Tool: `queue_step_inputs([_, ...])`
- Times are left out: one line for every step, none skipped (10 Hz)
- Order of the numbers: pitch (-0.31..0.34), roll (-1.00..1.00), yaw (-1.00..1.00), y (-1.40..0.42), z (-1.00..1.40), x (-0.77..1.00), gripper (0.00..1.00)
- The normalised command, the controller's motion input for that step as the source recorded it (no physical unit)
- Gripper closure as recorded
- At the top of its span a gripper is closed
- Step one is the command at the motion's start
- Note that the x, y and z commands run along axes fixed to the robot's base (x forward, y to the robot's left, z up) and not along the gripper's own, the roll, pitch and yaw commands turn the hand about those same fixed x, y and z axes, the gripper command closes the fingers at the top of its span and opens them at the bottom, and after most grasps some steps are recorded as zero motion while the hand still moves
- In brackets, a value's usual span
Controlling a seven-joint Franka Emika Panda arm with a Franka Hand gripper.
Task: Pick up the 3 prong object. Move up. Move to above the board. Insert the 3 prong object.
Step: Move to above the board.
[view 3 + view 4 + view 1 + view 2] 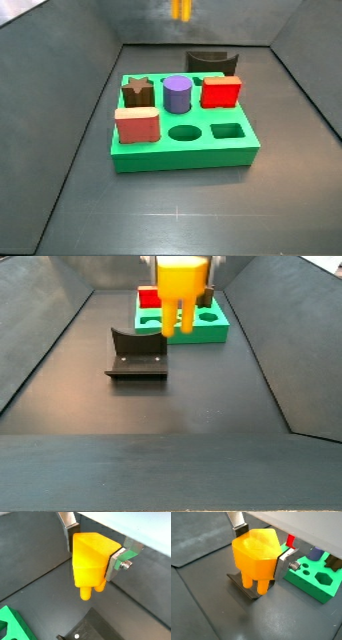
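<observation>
The gripper (93, 549) is up in the air with its two silver fingers (66, 522) pinched on the wide faceted top of the 3 prong object (90, 562), and both wrist views show it cleanly: orange-yellow block clamped between the plates, prongs hanging free below, nothing touching the dark floor. In a wrist view the block (256, 557) hangs over the fixture (243, 584), the dark L-shaped bracket on its base plate, while the board (314, 582) sits well off to one side, bright green with a hexagonal cut-out showing.

In a side view the orange-yellow block (181, 286) rides high in front of the board, gripper (181, 264) mostly cut off by the frame edge. Behind it lies the green board (201, 324), with a red block (150, 298) on it. The fixture (136, 354) stands on the floor, nearer the camera and to the left.

From a side view on the opposite end, only the prong tips (182, 10) poke into the top of the frame, far beyond the board (181, 150). The board carries a purple cylinder (177, 95), a red block (221, 92), a dark brown star-shaped piece (138, 93) and a salmon block (136, 125); a round hole (185, 131) and a square hole (229, 130) sit open in the near row. A dark curved block (210, 62) lies on the floor just past the board.
</observation>
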Motion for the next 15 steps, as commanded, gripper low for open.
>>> queue_step_inputs([0.105, 0.01, -0.04, 0.15, 1.0, 0.12, 1.0])
queue_step_inputs([0.097, 0.01, -0.03, 0.12, 0.88, 0.09, 1.0])
queue_step_inputs([0.098, 0.01, -0.03, 0.07, 0.66, 0.05, 1.0])
queue_step_inputs([0.097, 0.01, -0.02, 0.05, 0.56, 0.04, 1.0])
queue_step_inputs([0.095, 0.02, -0.02, 0.03, 0.34, 0.02, 1.0])
queue_step_inputs([0.097, 0.02, -0.01, 0.03, 0.19, 0.02, 1.0])
queue_step_inputs([0.336, 0.21, -0.28, -1.0, 0.14, -0.13, 1.0])
queue_step_inputs([0.322, 0.22, -0.27, -1.0, 0.14, -0.13, 1.0])
queue_step_inputs([0.201, 0.21, -0.14, -1.0, 0.14, -0.13, 1.0])
queue_step_inputs([0.136, 0.14, -0.09, -1.0, 0.14, -0.13, 1.0])
queue_step_inputs([0.032, 0.06, -0.03, -1.0, 0.14, -0.13, 1.0])
queue_step_inputs([0.014, 0.04, -0.01, -1.0, 0.14, -0.14, 1.0])
queue_step_inputs([0.008, 0.04, 0.0, -1.0, 0.15, -0.14, 1.0])
queue_step_inputs([0.013, 0.03, 0.0, -1.0, 0.15, -0.14, 1.0])
queue_step_inputs([0.012, 0.02, 0.0, -1.0, 0.15, -0.14, 1.0])
